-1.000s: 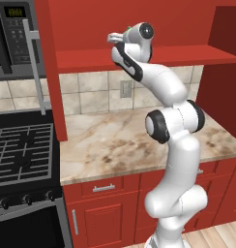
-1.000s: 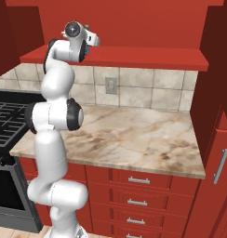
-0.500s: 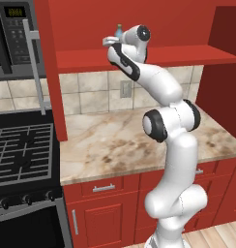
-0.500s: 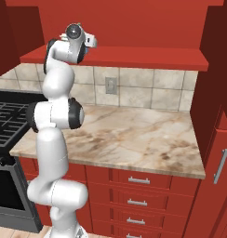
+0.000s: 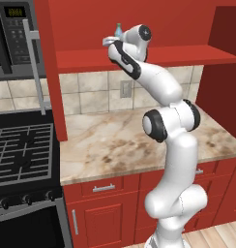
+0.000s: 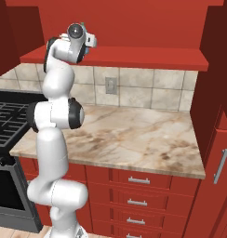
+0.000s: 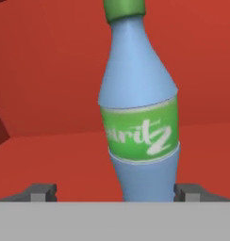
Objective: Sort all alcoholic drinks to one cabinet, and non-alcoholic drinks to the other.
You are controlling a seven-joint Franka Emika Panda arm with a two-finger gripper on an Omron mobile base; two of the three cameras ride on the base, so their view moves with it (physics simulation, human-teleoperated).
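The marble counter (image 5: 139, 140) and red cabinet shelf (image 5: 154, 55) are seen from behind-left and behind-right by the base views, looking forward and down. The blue bottle (image 7: 138, 108) is viewed very closely by the hand camera, centre frame.

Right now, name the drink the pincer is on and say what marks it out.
The blue bottle, standing on the red shelf between the tips of the open pincer. Its blue body, green cap and green label mark it out.
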